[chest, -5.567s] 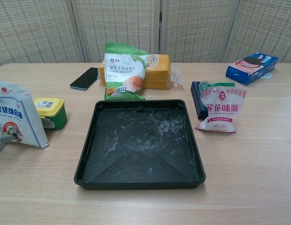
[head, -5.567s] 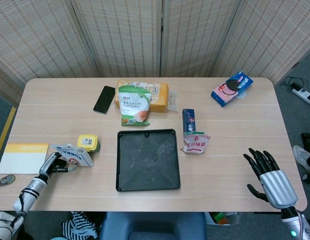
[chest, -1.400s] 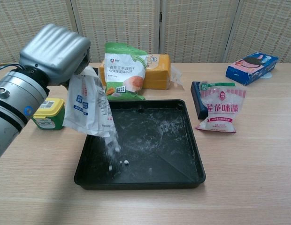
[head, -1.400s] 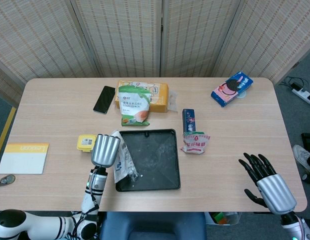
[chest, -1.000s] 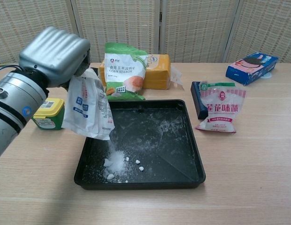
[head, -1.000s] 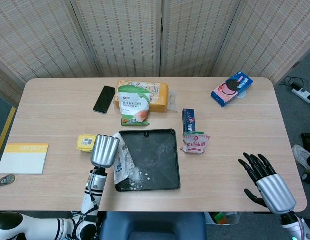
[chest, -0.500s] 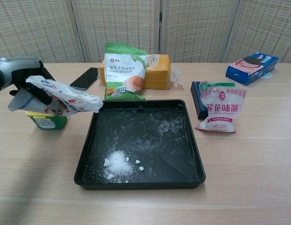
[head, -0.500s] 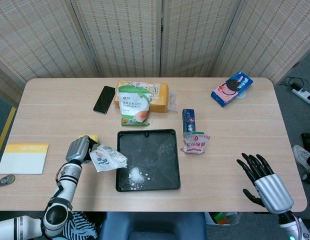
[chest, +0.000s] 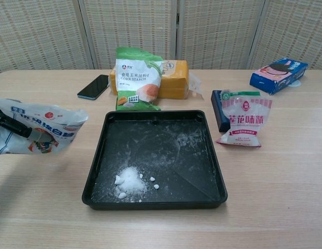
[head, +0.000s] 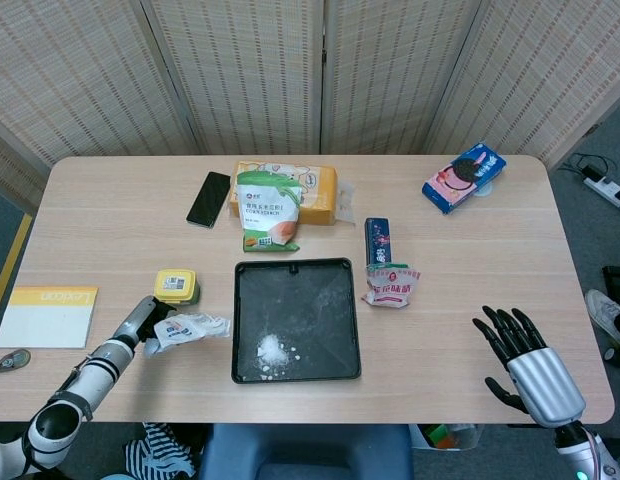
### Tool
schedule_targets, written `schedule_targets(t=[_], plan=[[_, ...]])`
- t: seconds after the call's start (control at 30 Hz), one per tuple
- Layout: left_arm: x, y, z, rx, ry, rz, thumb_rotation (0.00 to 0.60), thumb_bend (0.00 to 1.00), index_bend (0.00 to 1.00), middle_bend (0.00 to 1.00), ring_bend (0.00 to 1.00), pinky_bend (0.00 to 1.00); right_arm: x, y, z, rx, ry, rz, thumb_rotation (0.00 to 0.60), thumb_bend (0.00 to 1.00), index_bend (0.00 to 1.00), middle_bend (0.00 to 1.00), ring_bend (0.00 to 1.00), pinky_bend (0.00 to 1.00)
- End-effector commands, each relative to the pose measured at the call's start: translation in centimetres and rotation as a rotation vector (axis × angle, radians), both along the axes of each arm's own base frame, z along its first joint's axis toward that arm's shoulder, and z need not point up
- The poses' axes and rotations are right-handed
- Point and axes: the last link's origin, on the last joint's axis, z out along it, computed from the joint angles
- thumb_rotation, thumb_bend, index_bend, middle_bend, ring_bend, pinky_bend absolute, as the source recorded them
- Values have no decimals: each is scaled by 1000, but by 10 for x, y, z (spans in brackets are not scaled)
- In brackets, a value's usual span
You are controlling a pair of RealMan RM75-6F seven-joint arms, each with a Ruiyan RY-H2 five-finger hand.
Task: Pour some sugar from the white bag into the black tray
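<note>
— Woven screens behind, pale wood table below; where is the white bag held?

— It is gripped by the left hand, clear of the black tray on its left side, long axis roughly level, mouth towards the tray. A small sugar heap is noted in the tray's near-left corner. The right hand is kept spread and empty, well apart.

— Legible writing?

— "CORN STARCH" is read on the green pouch; Chinese characters elsewhere.
</note>
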Motion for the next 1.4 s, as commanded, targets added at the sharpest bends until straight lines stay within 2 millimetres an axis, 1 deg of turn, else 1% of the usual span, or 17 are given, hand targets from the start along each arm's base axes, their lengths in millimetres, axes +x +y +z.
schedule_targets(t=[0.03,0.3,0.4,0.47,0.57,0.7,0.9,1.17,1.4], plan=[[-25,-4,-10,-32,-28,34,600,226,956,969,1000,1000,0,0,0,1,1,0,600,291,0,0,0,0],[-55,-5,-30,-72,-68,97,600,225,955,969,1000,1000,-1,-2,-2,-1,4,-7,600,291,0,0,0,0],[-62,-5,-32,-75,-91,125,600,225,933,968,1000,1000,0,-2,-3,5,9,-8,600,291,0,0,0,0],[-65,-4,-32,-65,-100,137,600,224,886,938,1000,1000,0,-2,-4,7,11,-6,600,290,0,0,0,0],[-67,-3,-31,-31,-117,149,600,217,767,840,1000,1000,0,-2,-4,6,11,-6,600,291,0,0,0,0],[-67,1,-23,10,-144,158,600,213,663,752,1000,1000,0,-2,-4,5,12,-5,600,291,0,0,0,0],[-69,5,-8,52,-188,186,600,211,551,634,1000,1000,0,-3,-5,12,16,-6,600,291,0,0,0,0],[-77,4,5,60,-250,255,600,209,489,586,1000,1000,0,-2,-6,14,19,-5,600,291,0,0,0,0],[-77,6,27,119,-295,271,600,209,485,582,1000,1000,1,-3,-6,15,22,-4,600,291,0,0,0,0]])
